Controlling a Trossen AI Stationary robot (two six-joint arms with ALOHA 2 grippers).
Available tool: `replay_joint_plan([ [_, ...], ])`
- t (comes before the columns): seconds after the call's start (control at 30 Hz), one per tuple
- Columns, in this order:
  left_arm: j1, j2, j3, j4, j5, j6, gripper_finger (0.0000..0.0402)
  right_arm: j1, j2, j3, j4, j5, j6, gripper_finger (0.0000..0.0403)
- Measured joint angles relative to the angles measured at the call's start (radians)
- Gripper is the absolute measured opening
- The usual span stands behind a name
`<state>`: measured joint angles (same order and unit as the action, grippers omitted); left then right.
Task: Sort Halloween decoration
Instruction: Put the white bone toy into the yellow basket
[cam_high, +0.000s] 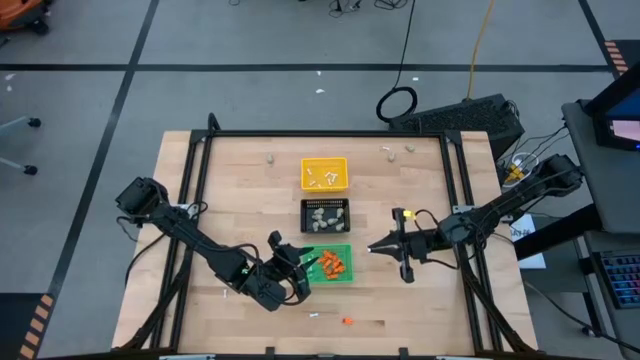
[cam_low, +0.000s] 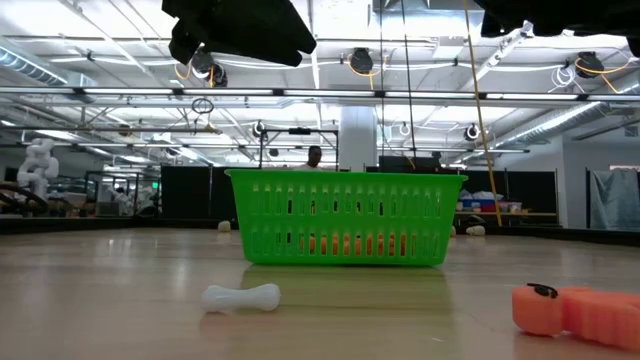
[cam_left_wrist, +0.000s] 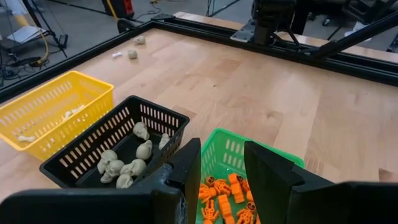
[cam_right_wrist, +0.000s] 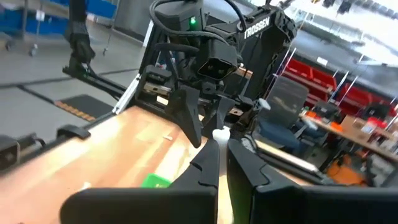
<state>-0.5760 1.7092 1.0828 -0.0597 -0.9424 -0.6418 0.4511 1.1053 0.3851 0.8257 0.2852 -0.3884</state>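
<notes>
Wooden desk (cam_high: 240, 200) carries three trays in a column — yellow (cam_high: 324, 173) with white sticks (cam_high: 322, 180), black (cam_high: 325, 215) with beige lumps (cam_left_wrist: 127, 167), green (cam_high: 336, 262) with orange bits (cam_high: 333, 264). Left gripper (cam_high: 303, 264) hovers at the green tray's edge, fingers parted and empty. Right gripper (cam_right_wrist: 221, 138) pinches a white stick (cam_right_wrist: 220, 133) — beside the green tray.

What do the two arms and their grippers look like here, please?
Both arms are dark, slim and jointed, with black cables trailing along them. The left gripper has two broad, flat black fingers. The right gripper has similar black fingers. In the right wrist view the left arm's housing bears white TROSSEN lettering and a green light.
</notes>
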Motion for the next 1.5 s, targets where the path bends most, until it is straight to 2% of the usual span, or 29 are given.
replay_joint_plan([
  [0.7,-0.056,0.000,0.000,0.007,-0.001,0.021,0.0122,0.000,0.000,0.000,-0.001,0.007,0.496,0.0000],
  [0.93,-0.124,0.000,0.000,0.002,-0.034,0.054,0.0122,-0.006,0.000,0.000,-0.021,0.140,0.563,0.0000],
  [1.07,-0.149,0.000,0.000,-0.003,-0.059,0.055,0.0122,-0.063,0.000,0.001,-0.036,0.160,0.560,0.0000],
  [1.23,-0.156,0.000,0.000,-0.007,-0.061,0.073,0.0122,-0.181,0.000,0.081,-0.272,0.153,0.568,0.0000],
  [1.37,-0.156,0.000,0.000,-0.014,-0.061,0.074,0.0122,-0.289,0.001,0.173,-0.474,0.086,0.560,0.0000],
  [1.5,-0.158,0.000,0.000,-0.061,-0.060,0.074,0.0122,-0.398,0.001,0.246,-0.589,0.005,0.521,0.0000],
])
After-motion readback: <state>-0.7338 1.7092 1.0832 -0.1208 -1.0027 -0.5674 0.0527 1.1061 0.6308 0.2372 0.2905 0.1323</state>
